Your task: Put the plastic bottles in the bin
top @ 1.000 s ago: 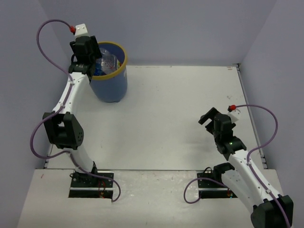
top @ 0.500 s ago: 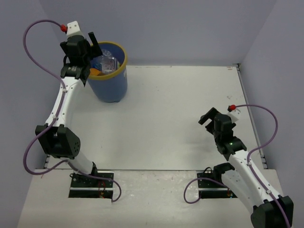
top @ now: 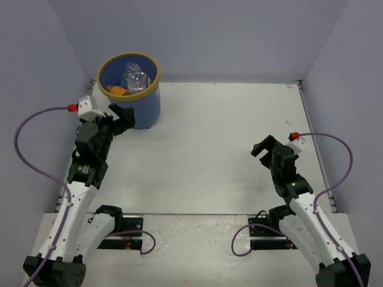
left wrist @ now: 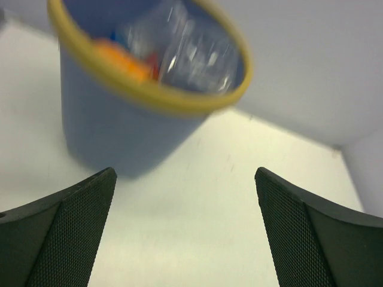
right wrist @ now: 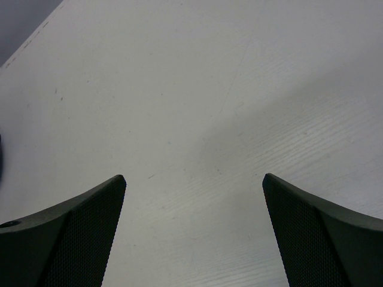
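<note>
The blue bin [top: 139, 107] with a yellow rim stands at the far left of the table. Plastic bottles [top: 134, 76] lie inside it, clear ones and an orange one [top: 116, 90]. In the left wrist view the bin [left wrist: 114, 134] is blurred ahead, with bottles [left wrist: 185, 57] showing over its rim. My left gripper [top: 121, 118] is open and empty, high beside the bin's near left side. My right gripper [top: 263, 147] is open and empty over bare table at the right; its fingers [right wrist: 72, 236] frame bare table.
Grey walls close the table at the back and both sides. A dark seam [top: 299, 86] marks the table's far right corner. The arm bases sit on a lower board at the near edge.
My left arm has pulled back from above the bin toward the table's near left, beside the bin. The right arm has barely moved.
</note>
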Robot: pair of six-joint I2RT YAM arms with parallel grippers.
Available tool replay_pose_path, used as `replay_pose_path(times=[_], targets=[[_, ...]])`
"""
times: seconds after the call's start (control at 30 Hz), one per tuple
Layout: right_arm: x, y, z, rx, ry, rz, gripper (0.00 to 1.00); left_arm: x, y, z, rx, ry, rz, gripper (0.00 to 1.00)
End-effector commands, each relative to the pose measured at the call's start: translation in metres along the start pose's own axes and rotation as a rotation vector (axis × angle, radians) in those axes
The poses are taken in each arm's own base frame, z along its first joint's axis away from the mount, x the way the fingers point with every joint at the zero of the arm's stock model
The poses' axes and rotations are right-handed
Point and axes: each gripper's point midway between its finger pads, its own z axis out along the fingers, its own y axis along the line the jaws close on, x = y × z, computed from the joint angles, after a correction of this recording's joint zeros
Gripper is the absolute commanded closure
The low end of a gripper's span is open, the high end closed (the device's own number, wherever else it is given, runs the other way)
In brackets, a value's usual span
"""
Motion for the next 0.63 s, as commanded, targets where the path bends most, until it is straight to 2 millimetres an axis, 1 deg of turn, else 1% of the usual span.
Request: replay_pose_path(times=[0.0, 0.03, 0.13, 0.27, 0.37, 0.43, 0.47, 0.6], targets=[[-0.012, 0.014, -0.003, -0.057, -0.027, 0.010, 0.01, 0.063, 0.042, -0.013, -0.088, 0.065, -0.035, 0.00], [-0.010, 0.017, -0.002, -0.073, -0.016, 0.006, 0.01, 0.070, 0.054, -0.016, -0.127, 0.061, -0.024, 0.00], [-0.008, 0.028, -0.003, -0.126, 0.003, -0.007, 0.01, 0.082, 0.067, -0.022, -0.175, 0.094, 0.000, 0.00], [-0.010, 0.040, -0.007, -0.175, 0.024, -0.028, 0.01, 0.088, 0.075, -0.021, -0.212, 0.114, 0.005, 0.00], [-0.015, 0.038, -0.008, -0.160, 0.007, -0.028, 0.01, 0.093, 0.078, -0.020, -0.223, 0.129, 0.008, 0.00], [-0.016, 0.039, -0.010, -0.168, -0.003, -0.025, 0.01, 0.092, 0.080, -0.021, -0.233, 0.119, 0.011, 0.00], [-0.016, 0.042, -0.012, -0.196, -0.007, -0.024, 0.01, 0.090, 0.081, -0.022, -0.240, 0.110, 0.012, 0.00], [-0.011, 0.048, -0.013, -0.270, -0.018, -0.037, 0.01, 0.090, 0.083, -0.024, -0.239, 0.094, 0.012, 0.00]])
